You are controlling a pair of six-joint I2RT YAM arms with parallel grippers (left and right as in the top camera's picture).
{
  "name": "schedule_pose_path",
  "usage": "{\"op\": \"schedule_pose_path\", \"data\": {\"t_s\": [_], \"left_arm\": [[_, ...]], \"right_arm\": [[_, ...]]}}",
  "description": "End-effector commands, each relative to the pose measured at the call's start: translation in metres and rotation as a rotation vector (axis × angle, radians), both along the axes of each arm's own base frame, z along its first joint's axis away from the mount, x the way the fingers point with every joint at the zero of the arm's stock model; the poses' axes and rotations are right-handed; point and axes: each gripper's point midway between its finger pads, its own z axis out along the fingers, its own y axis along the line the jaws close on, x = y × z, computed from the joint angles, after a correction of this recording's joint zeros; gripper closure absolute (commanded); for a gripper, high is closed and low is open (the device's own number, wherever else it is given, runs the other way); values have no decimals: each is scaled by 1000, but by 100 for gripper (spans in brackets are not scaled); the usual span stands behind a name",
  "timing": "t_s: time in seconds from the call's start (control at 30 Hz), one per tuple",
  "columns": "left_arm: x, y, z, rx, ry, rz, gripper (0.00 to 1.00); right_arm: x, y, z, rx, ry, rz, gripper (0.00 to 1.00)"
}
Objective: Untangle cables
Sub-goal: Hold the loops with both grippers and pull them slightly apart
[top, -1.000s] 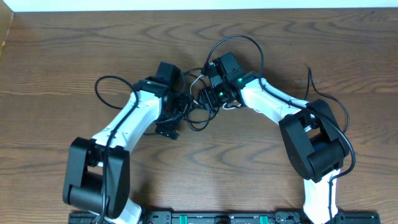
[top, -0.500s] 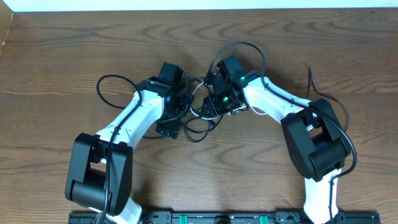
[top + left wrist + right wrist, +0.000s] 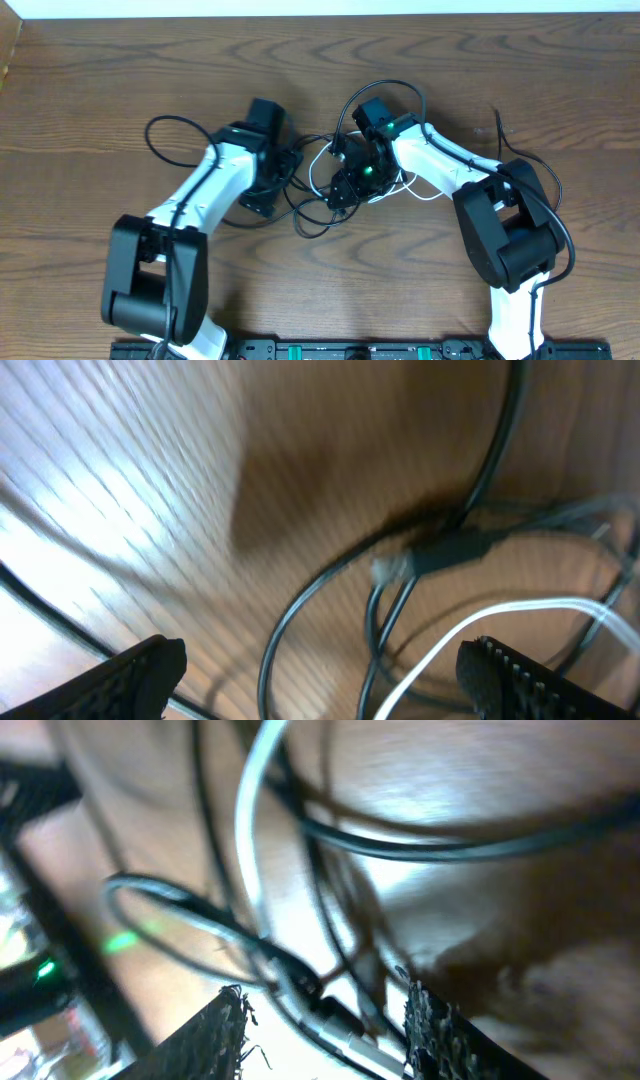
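Cables still sit knotted on the table between your wide-open left gripper and your right gripper, its grip impossible to tell, though the white one has now been drawn out rightward, a start.

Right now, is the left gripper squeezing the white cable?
No, the left gripper stands wide open, the white cable lying untouched beneath it.

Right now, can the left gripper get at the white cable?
Probably yes: the left gripper is open over the white cable, which runs between its fingers; black cables nearby might get caught too.
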Motion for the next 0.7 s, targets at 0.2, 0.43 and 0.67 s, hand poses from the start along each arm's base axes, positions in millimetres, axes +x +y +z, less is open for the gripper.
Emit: {"op": "schedule_pose_path", "data": {"t_s": [0.2, 0.43, 0.67], "left_arm": [[12, 21, 47, -139, -104, -29, 8], [-12, 26, 42, -128, -13, -57, 8], [-13, 34, 40, -87, -10, -66, 8]], "right_arm": [[-4, 27, 49, 290, -122, 178, 43], [30, 32, 40, 263, -387, 256, 42], [26, 47, 27, 190, -534, 393, 48]]}}
